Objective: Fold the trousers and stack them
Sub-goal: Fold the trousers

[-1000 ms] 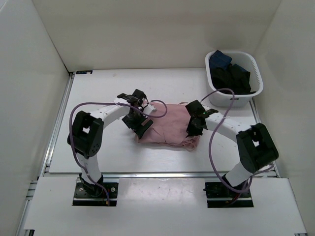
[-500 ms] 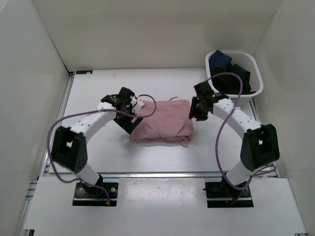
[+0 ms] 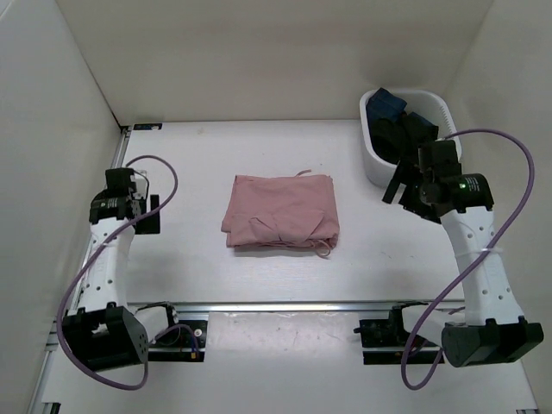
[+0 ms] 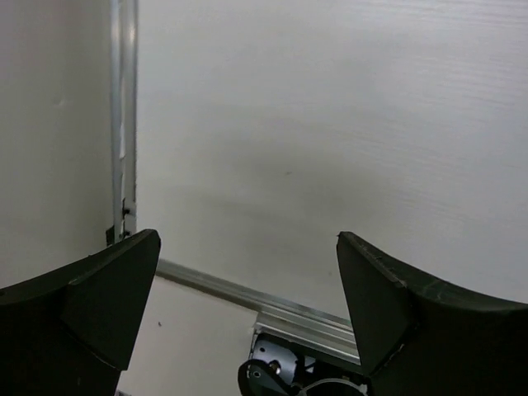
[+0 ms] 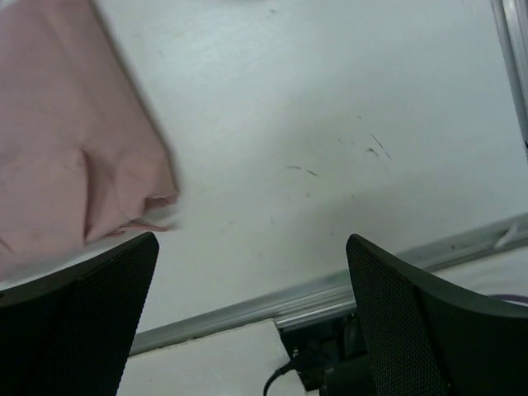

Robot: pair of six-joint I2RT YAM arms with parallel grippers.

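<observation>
Top external view: the folded trousers [image 3: 282, 211] were found lying at the middle of the table [image 3: 190, 155]. The left gripper [image 4: 247, 239] and right gripper [image 5: 252, 239], well apart from them, were recorded with jaws spread, nothing held.

Left arm [image 3: 110, 259]: white links dotted with rows of small dark holes, joined by blocky black housings.
Right arm [image 3: 485, 259]: the same white links and black joints.
Green light [image 3: 463, 182]: a small glowing dot on the right arm's black wrist block.
Cables [image 3: 164, 177]: thin and purple — one runs outside each arm.
Left fingers [image 4: 99, 301]: black, broad, wedge-shaped, with smooth faces.
Right fingers [image 5: 87, 309]: black, the same wedge shape — finely meshed texture.
Bases [image 3: 379, 332]: black mounts, dark wiring beside them.
</observation>
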